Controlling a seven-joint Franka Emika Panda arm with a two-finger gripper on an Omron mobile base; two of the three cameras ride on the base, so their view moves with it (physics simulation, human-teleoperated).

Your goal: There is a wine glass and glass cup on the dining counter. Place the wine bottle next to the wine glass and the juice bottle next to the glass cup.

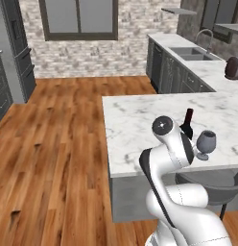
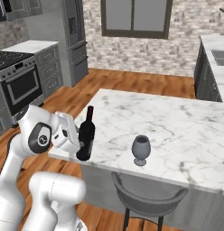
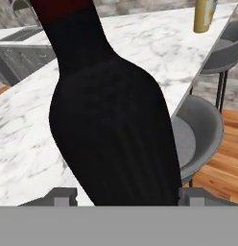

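Left base view: the wine bottle (image 1: 188, 123) stood on the tabletop (image 1: 135, 125) near the wine glass (image 1: 206, 143). Right base view: the claw (image 2: 80, 143) gripped the bottle's lower body. Hand view: the juice bottle (image 3: 204, 15) stood well apart, apparently still unplaced.

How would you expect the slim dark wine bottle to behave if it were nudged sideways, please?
The slim dark wine bottle stands tall on a narrow base near the edge of the white marble dining counter, so it probably tips readily. Its smooth surface likely slips in the claw.
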